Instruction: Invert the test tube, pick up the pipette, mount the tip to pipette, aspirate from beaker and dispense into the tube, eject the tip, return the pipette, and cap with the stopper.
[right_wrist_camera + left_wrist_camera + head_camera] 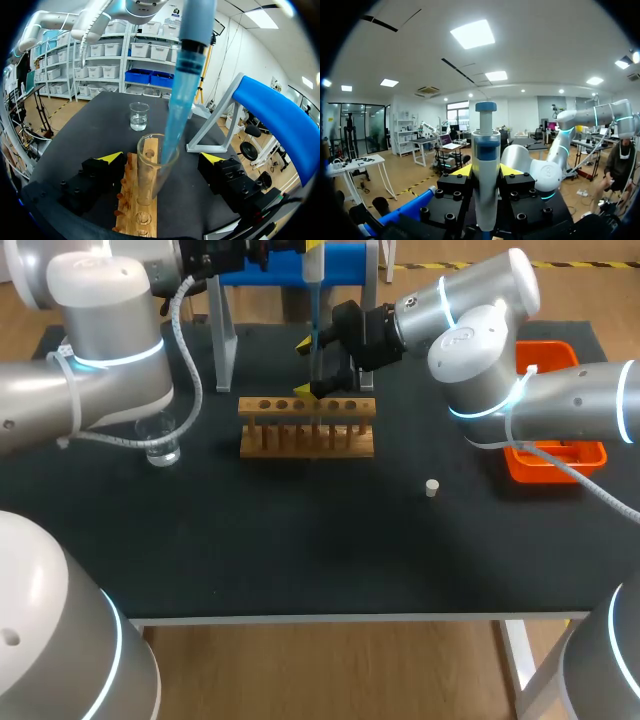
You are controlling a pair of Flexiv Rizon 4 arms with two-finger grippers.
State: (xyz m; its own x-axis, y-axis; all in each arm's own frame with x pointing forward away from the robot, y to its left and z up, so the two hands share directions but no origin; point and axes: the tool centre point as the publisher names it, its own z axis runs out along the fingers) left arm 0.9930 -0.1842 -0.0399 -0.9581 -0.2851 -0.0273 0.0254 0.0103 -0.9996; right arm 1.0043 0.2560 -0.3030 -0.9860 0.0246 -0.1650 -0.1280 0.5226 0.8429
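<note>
One clear glass test tube (150, 175) straddled, not touched, by wide-open right tool (162, 157); one blue-white plastic pipette (486, 145) clamped tight in left tool (486, 171).

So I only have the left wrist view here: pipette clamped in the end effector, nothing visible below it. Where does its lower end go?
Observer: The pipette reaches down into the open top of a glass tube standing in the wooden rack.
Operator: Is the other arm holding that tube?
Observer: No. The right end effector is open, with one finger on either side of the tube and neither touching it.
Operator: And the stopper?
Observer: The stopper lies loose on the table, off the rack's right end, with nothing touching it.
</note>
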